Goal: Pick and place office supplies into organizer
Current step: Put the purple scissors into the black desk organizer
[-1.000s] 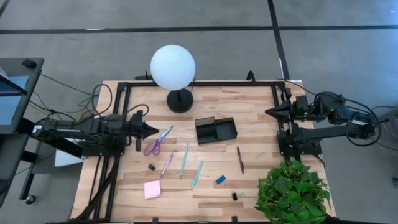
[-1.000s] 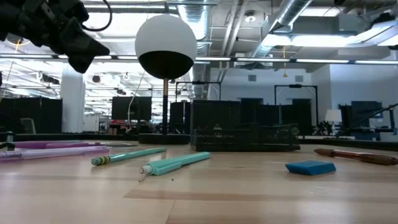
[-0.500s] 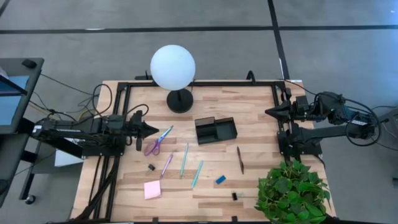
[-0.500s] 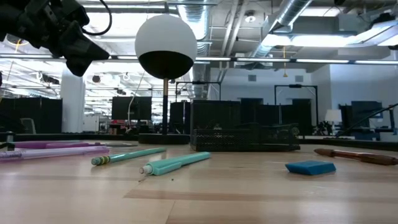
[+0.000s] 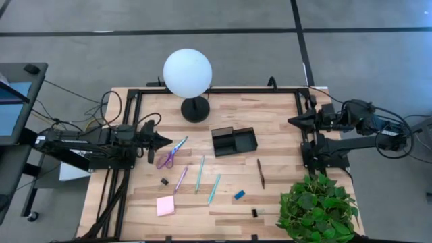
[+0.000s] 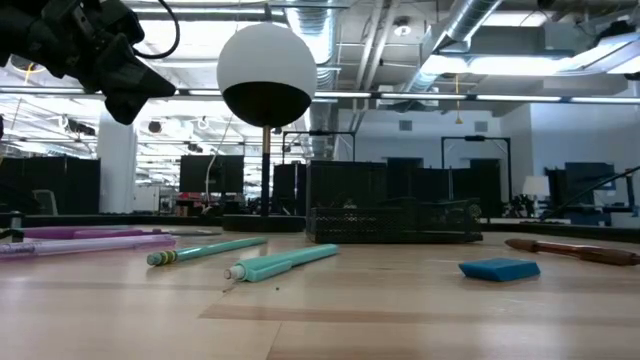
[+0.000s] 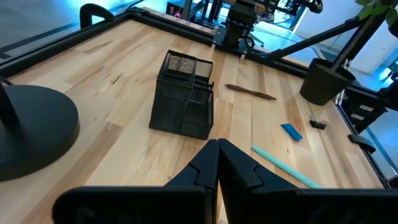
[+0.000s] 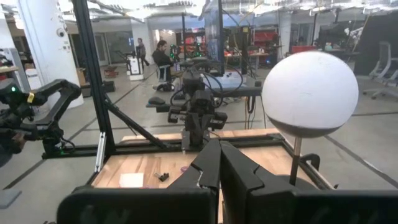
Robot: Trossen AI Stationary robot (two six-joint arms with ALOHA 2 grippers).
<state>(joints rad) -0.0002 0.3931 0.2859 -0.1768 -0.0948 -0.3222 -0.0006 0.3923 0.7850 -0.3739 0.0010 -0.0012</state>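
Table (image 5: 270, 135): pale wood planks, visible grain, matt w/ slight sheen in low view. Organizer (image 7: 185, 96): black wire mesh, looks metal, matt. Lamp globe (image 5: 187, 73): smooth white, matt; lamp base (image 7: 31, 127): smooth black, satin. Eraser (image 6: 499, 269): blue, dull, rubbery look. Teal pens (image 6: 280, 263): smooth plastic. Sticky pad (image 5: 165, 205): pink paper. Frame rails (image 5: 216, 90): black metal. Plant (image 5: 317, 209): glossy green leaves. Floor (image 5: 337, 47): grey, smooth.
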